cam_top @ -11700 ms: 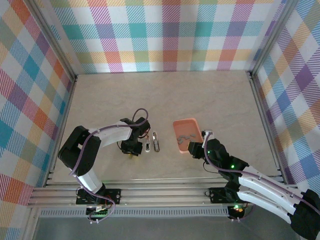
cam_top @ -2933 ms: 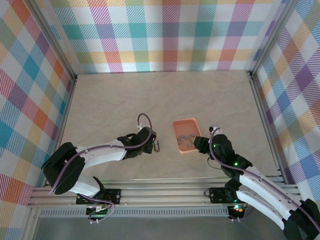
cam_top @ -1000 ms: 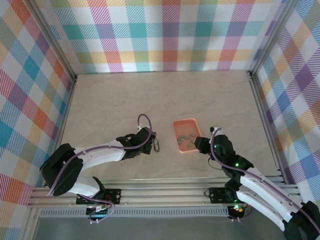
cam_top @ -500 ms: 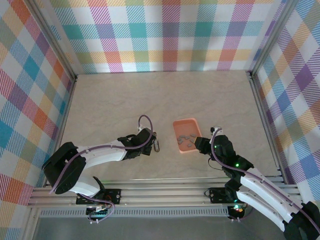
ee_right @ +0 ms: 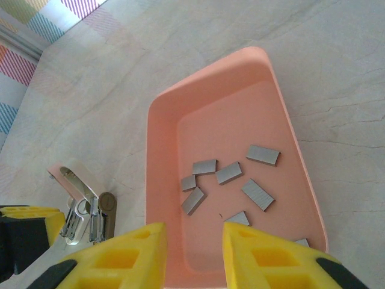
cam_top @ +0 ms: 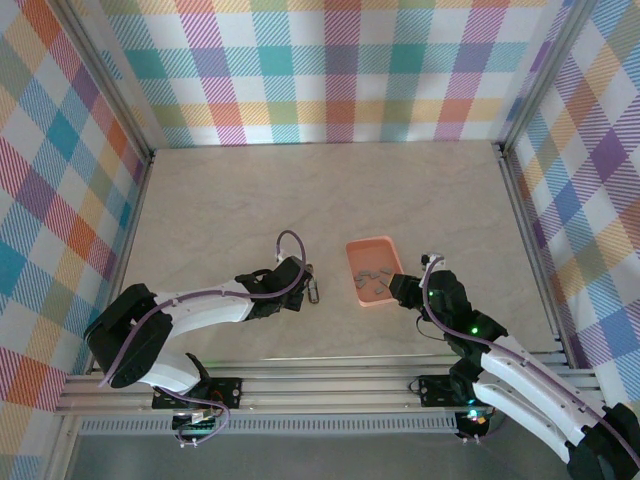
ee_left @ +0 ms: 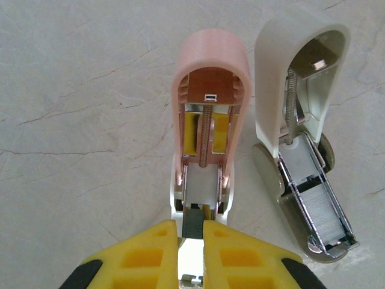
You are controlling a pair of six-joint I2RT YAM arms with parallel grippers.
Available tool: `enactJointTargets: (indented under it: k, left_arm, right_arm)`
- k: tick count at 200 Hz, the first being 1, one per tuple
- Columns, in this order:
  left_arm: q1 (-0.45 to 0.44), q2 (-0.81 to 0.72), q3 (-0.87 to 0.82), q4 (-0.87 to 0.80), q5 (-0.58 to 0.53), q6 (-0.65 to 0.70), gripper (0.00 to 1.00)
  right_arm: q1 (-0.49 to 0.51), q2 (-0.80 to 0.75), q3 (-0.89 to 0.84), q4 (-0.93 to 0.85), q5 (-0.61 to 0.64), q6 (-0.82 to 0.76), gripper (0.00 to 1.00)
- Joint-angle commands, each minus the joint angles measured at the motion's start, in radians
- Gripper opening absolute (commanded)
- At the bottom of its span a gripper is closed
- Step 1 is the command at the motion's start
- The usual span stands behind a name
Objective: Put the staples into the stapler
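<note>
The stapler lay on the table with its whitish top swung open, just beside the pink stapler and on that one's right in the left wrist view. This view showed what the top view could not: the spring under the open top, the grey metal channel, and a ribbed silver block inside it. It also showed the left gripper closed on a small dark grey staple strip over the pink stapler, which was open too, its yellow fingers almost together.

In the top view, the stapler was only a small dark shape near the middle of the table, with the left gripper beside it. The tray stood well apart from it, to the right, and the right gripper was at the tray's near right corner.

The right wrist view looked into the tray. The staples lay there as several short grey strips, scattered loosely on the floor of the tray. The right gripper hung over the near end with its fingers apart and nothing between them.

The table was pale beige, like marble, with thin dark veins. Walls of many-coloured checked cloth stood on three sides, held by a metal frame.
</note>
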Motion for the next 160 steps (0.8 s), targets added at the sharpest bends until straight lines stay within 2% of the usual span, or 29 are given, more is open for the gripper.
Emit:
enactJointTargets:
  k: [1, 56, 160]
  left_arm:
    - [0.005, -0.028, 0.022, -0.017, -0.005, 0.015, 0.13]
    - [0.007, -0.053, 0.028, -0.028, -0.007, 0.013, 0.13]
    - [0.007, -0.008, 0.016, 0.010, 0.023, -0.008, 0.13]
  right_arm:
    - [-0.002, -0.014, -0.011, -0.003, 0.012, 0.006, 0.31]
    - [-0.002, -0.023, -0.017, -0.005, 0.011, 0.008, 0.31]
    - [-0.002, -0.038, -0.018, -0.015, 0.015, 0.009, 0.31]
